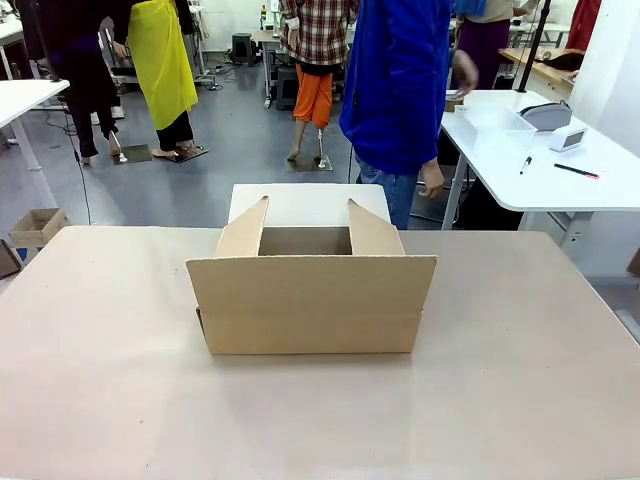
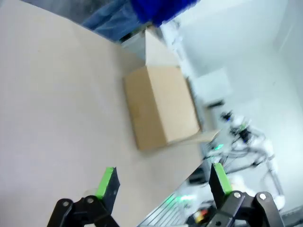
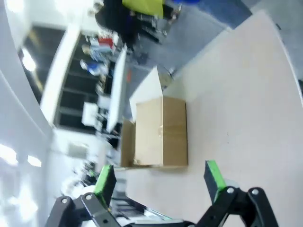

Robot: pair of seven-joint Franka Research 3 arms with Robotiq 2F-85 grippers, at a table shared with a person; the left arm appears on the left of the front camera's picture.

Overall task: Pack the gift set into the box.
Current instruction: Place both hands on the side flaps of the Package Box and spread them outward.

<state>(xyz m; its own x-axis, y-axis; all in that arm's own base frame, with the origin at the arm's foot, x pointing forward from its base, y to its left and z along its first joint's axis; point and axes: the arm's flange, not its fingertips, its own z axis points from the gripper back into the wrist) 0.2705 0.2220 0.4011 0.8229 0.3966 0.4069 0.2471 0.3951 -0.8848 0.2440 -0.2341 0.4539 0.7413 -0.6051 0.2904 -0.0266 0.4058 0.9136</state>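
The box (image 1: 310,300) is a plain brown cardboard carton standing in the middle of the table, its flaps raised and its top open. It also shows from the side in the left wrist view (image 2: 163,106) and the right wrist view (image 3: 158,132). My left gripper (image 2: 163,182) hangs open above the table, well short of the box, with nothing between its green-padded fingers. My right gripper (image 3: 158,182) is open too, empty, and apart from the box. The gift set is out of view.
The beige table (image 1: 100,380) has bare room all around the box. The white flat surface (image 1: 310,203) behind the box's opening is its own raised far flap. A person in blue (image 1: 400,90) stands beyond the far edge of the table, turned away. A white side table (image 1: 520,165) stands at the right.
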